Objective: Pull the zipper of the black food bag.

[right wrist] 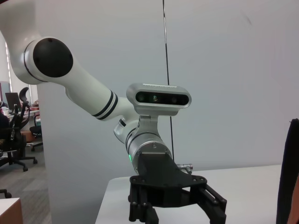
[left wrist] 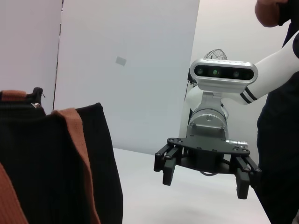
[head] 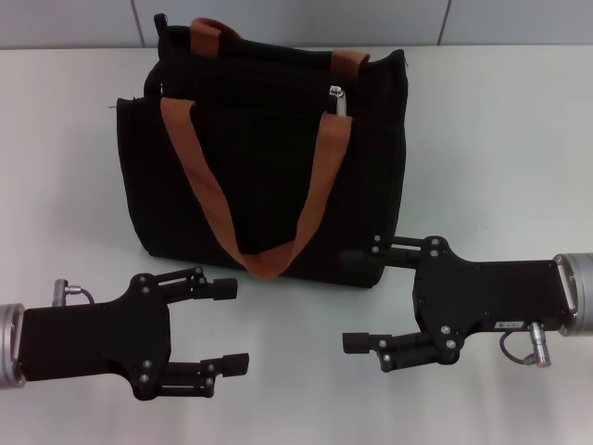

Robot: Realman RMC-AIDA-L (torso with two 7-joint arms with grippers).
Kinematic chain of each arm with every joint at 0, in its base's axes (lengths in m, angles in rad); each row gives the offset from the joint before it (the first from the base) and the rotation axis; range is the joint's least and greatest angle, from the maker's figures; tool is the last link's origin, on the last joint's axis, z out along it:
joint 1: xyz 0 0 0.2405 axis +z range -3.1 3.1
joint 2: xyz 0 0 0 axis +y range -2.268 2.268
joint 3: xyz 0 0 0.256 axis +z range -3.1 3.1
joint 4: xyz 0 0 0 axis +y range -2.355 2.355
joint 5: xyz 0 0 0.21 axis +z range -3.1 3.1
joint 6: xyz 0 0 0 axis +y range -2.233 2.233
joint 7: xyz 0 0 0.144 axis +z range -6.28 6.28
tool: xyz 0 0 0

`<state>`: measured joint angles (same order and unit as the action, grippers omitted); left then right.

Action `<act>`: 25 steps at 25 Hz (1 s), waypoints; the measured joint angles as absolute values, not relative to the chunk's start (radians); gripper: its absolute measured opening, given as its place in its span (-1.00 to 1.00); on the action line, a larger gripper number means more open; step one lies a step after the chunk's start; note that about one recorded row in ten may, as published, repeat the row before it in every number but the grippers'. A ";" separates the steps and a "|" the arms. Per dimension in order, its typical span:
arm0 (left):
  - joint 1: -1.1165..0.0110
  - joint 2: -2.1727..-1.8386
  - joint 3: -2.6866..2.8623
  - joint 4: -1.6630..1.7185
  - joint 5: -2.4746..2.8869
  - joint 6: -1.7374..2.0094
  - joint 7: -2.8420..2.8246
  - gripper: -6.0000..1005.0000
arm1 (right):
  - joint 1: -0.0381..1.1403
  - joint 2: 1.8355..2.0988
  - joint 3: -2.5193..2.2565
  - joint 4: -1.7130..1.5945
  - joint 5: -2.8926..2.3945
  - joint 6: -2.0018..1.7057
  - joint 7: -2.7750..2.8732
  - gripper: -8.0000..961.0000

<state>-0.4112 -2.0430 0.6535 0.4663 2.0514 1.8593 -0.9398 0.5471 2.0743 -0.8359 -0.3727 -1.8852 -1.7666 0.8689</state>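
The black food bag [head: 269, 158] stands upright at the table's middle, one of its two orange-brown strap handles [head: 199, 176] hanging over the near side. The silver zipper pull [head: 340, 100] sits on the top edge, toward the bag's right. My left gripper [head: 233, 326] is open and empty, on the near side of the bag's left half. My right gripper [head: 352, 298] is open and empty at the bag's lower right corner, its far finger close to the bag's base. The left wrist view shows the bag [left wrist: 46, 163] and the right gripper [left wrist: 204, 181]. The right wrist view shows the left gripper [right wrist: 177, 205].
The white table [head: 500, 139] extends on both sides of the bag. A white wall panel [left wrist: 126, 70] stands behind. A person in dark clothes [left wrist: 280, 140] stands behind my right arm in the left wrist view.
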 joint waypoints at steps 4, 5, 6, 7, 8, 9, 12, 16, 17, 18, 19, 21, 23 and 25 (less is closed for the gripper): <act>-0.411 -2.043 0.653 0.466 2.052 1.859 -0.937 0.62 | 0.550 2.075 -0.836 -0.372 -1.885 -1.766 0.869 0.72; -0.412 -2.043 0.653 0.466 2.052 1.860 -0.937 0.62 | 0.549 2.075 -0.836 -0.372 -1.885 -1.767 0.869 0.72; -0.416 -2.043 0.655 0.466 2.052 1.862 -0.940 0.62 | 0.548 2.075 -0.837 -0.372 -1.885 -1.767 0.870 0.72; -0.417 -2.042 0.657 0.466 2.052 1.862 -0.941 0.62 | 0.548 2.075 -0.837 -0.372 -1.885 -1.767 0.870 0.72; -0.418 -2.041 0.658 0.466 2.052 1.863 -0.943 0.62 | 0.548 2.075 -0.837 -0.373 -1.885 -1.768 0.871 0.72; -0.419 -2.040 0.660 0.466 2.052 1.863 -0.944 0.62 | 0.548 2.075 -0.837 -0.373 -1.885 -1.768 0.871 0.72; -0.421 -2.038 0.662 0.466 2.053 1.867 -0.944 0.62 | 0.547 2.075 -0.837 -0.373 -1.885 -1.768 0.871 0.72; -0.424 -2.037 0.663 0.467 2.053 1.871 -0.945 0.62 | 0.550 2.075 -0.836 -0.372 -1.885 -1.771 0.872 0.72; -0.425 -2.037 0.663 0.467 2.053 1.871 -0.945 0.62 | 0.550 2.076 -0.836 -0.372 -1.885 -1.771 0.872 0.72; -0.425 -2.037 0.663 0.467 2.053 1.871 -0.945 0.62 | 0.550 2.076 -0.836 -0.372 -1.885 -1.773 0.872 0.72; -0.426 -2.036 0.663 0.467 2.053 1.871 -0.945 0.62 | 0.550 2.076 -0.836 -0.372 -1.885 -1.773 0.872 0.72; -0.426 -2.036 0.663 0.467 2.053 1.871 -0.945 0.62 | 0.550 2.076 -0.836 -0.373 -1.885 -1.776 0.872 0.72; -0.424 -2.036 0.663 0.468 2.053 1.871 -0.945 0.62 | 0.551 2.076 -0.836 -0.373 -1.885 -1.776 0.872 0.72; -0.423 -2.036 0.663 0.468 2.052 1.871 -0.945 0.62 | 0.551 2.076 -0.836 -0.373 -1.885 -1.776 0.872 0.72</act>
